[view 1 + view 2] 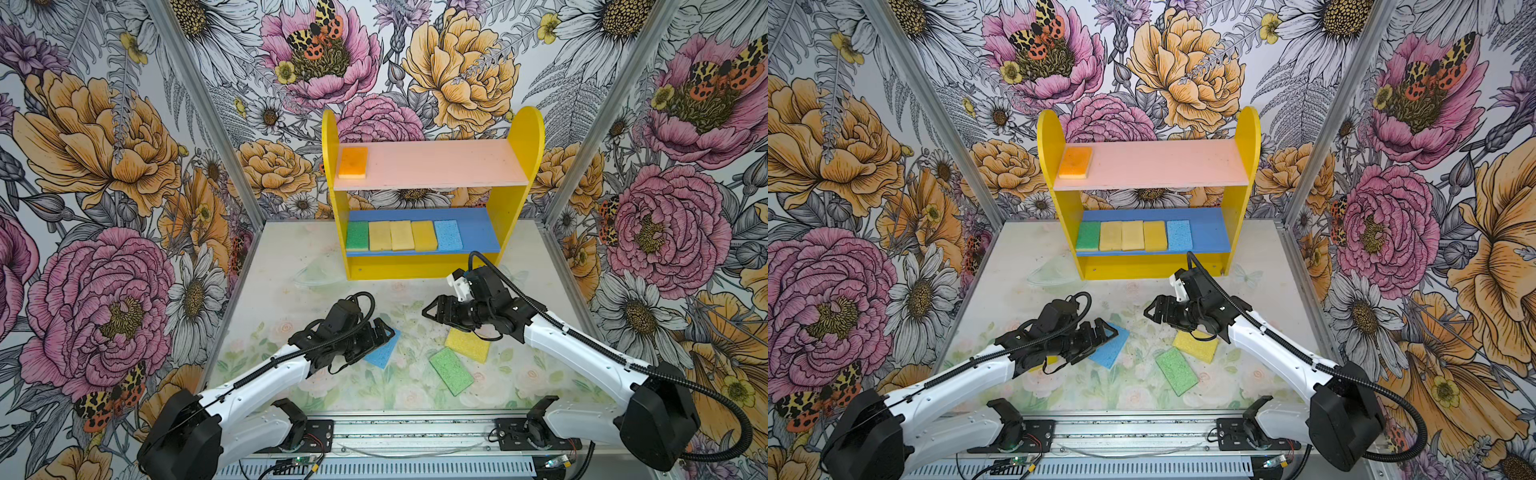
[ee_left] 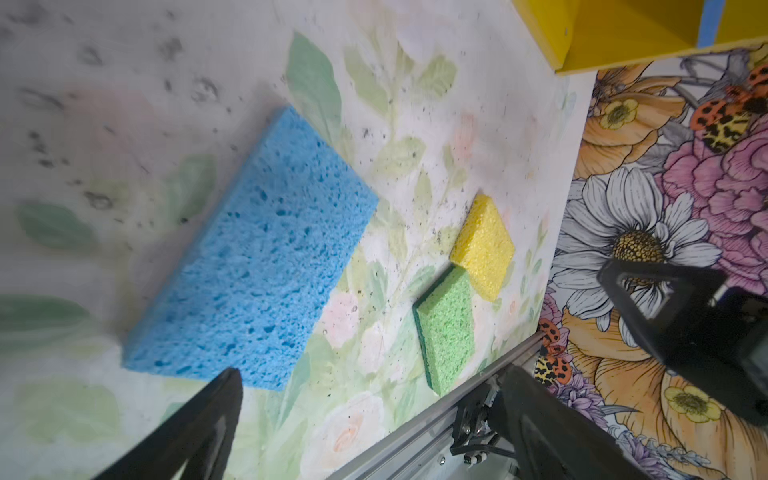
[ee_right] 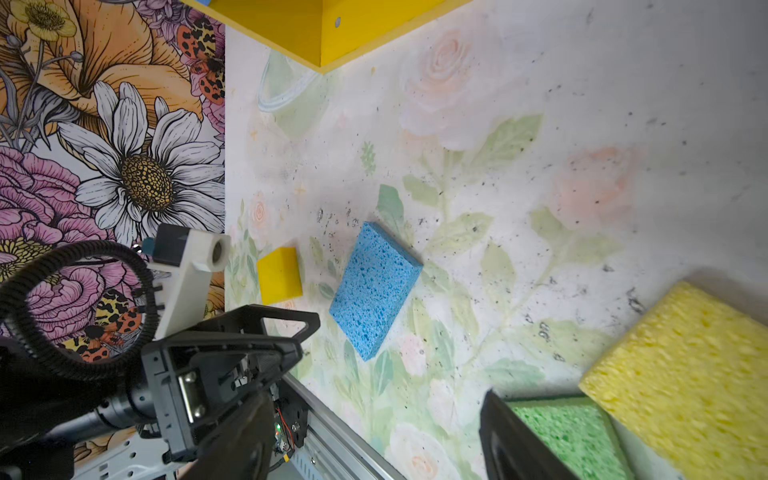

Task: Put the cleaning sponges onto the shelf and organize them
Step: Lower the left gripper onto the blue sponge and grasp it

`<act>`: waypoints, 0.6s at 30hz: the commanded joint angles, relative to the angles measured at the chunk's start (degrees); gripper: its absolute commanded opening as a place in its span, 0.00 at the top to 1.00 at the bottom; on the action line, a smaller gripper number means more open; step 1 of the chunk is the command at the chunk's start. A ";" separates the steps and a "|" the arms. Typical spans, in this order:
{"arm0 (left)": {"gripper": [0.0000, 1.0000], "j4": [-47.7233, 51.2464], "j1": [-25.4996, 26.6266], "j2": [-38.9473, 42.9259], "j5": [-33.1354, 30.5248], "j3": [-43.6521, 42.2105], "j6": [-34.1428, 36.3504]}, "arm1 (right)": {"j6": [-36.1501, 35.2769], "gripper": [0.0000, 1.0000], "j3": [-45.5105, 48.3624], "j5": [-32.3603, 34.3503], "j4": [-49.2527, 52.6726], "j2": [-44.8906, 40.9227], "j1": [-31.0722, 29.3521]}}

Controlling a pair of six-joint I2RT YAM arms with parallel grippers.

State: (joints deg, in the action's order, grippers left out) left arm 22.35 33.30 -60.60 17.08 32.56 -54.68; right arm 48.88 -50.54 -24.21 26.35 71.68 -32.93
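Observation:
The shelf (image 1: 513,199) stands at the back. One orange sponge (image 1: 353,162) lies on its pink board, and several sponges (image 1: 402,235) sit in a row on the blue board. On the table lie a blue sponge (image 1: 384,353) (image 2: 257,257), a yellow sponge (image 1: 467,345) (image 3: 685,374) and a green sponge (image 1: 451,371) (image 2: 446,328). Another yellow sponge (image 3: 279,275) lies under the left arm. My left gripper (image 1: 384,332) (image 2: 370,374) hovers open over the blue sponge's near end. My right gripper (image 1: 430,311) (image 3: 376,399) is open and empty, above the table behind the yellow sponge.
Flowered walls with metal posts (image 1: 232,166) close in the table on three sides. A metal rail (image 1: 415,432) carrying both arm bases runs along the front edge. The shelf's yellow base (image 1: 415,266) sits just behind the right arm's wrist.

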 commanded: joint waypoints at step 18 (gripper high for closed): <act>0.36 11.55 -5.77 -18.83 5.07 10.97 25.86 | 2.62 0.22 -2.81 4.06 -0.86 3.69 -3.72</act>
State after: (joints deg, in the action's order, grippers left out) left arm 32.71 26.39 -79.55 22.98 42.09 -31.07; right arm 50.72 -51.72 -21.19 26.35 75.09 -36.12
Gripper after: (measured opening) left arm 0.640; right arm 0.785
